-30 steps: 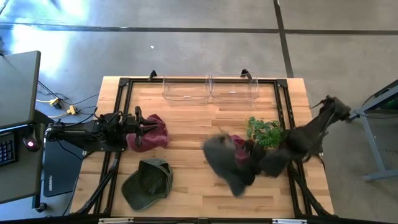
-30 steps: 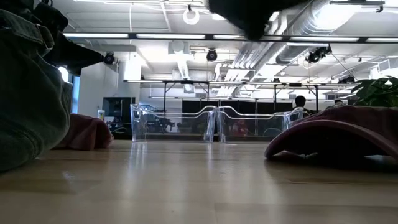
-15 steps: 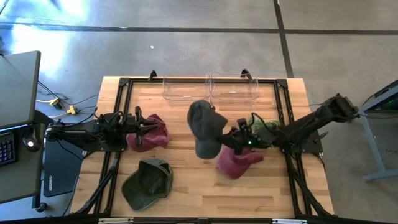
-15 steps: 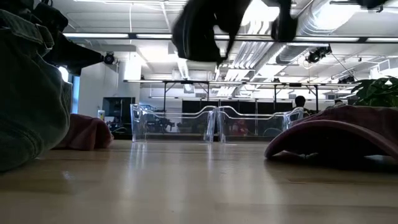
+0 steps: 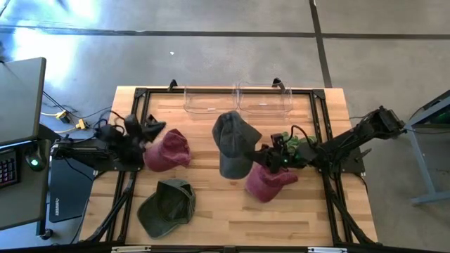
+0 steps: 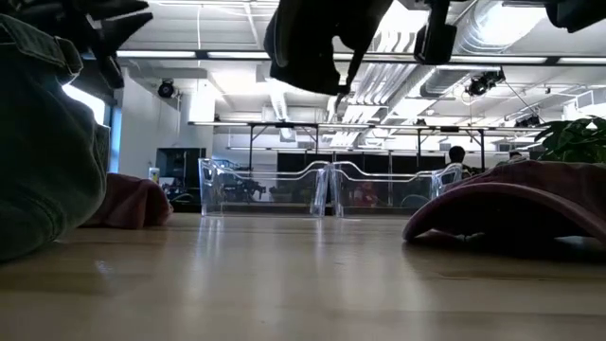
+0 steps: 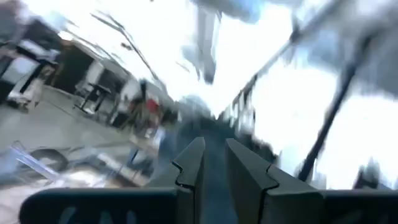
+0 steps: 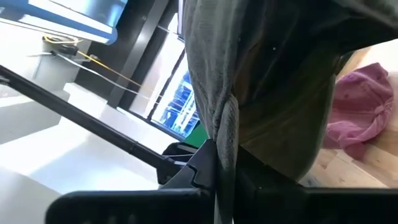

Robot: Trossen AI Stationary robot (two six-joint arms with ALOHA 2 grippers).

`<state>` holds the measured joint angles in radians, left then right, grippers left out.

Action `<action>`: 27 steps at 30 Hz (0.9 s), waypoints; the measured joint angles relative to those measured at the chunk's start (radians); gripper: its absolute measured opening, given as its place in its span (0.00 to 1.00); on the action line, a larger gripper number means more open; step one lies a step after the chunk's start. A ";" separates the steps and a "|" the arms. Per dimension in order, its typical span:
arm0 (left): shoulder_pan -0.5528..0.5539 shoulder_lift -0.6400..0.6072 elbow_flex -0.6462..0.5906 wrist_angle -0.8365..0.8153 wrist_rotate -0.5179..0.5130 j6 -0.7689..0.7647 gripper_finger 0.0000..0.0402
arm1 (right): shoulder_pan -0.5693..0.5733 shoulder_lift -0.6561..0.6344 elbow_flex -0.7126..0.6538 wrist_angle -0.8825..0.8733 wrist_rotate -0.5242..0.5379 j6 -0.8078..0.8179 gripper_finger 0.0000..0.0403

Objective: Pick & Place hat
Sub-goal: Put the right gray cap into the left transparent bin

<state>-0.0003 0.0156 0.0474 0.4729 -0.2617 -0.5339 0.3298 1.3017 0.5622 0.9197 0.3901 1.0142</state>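
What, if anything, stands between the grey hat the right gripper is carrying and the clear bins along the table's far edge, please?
Nothing visible does. The right gripper holds the grey hat above the table, and the wood between it and the clear bins is bare.

Two dark jointed arms; black angular jaws, thin cables.

The right arm reaches in from the worktop's right edge, stretched high toward the middle; its right gripper [image 5: 264, 156] has its jaws pinched tight on the fabric of a grey cap [image 5: 232, 143] — the cloth bunches between the fingers [image 8: 208, 163]; the left arm lies along the left edge, its left gripper [image 5: 149, 129] raised, jaws narrowly parted, empty.
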 joint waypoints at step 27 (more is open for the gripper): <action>0.000 1.236 1.265 -0.872 0.123 0.777 0.54 | -0.003 0.000 0.006 -0.022 -0.004 -0.005 0.06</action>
<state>-0.0002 1.2511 1.3125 -0.3991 -0.1387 0.2435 0.3267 1.3014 0.5686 0.8982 0.3857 1.0097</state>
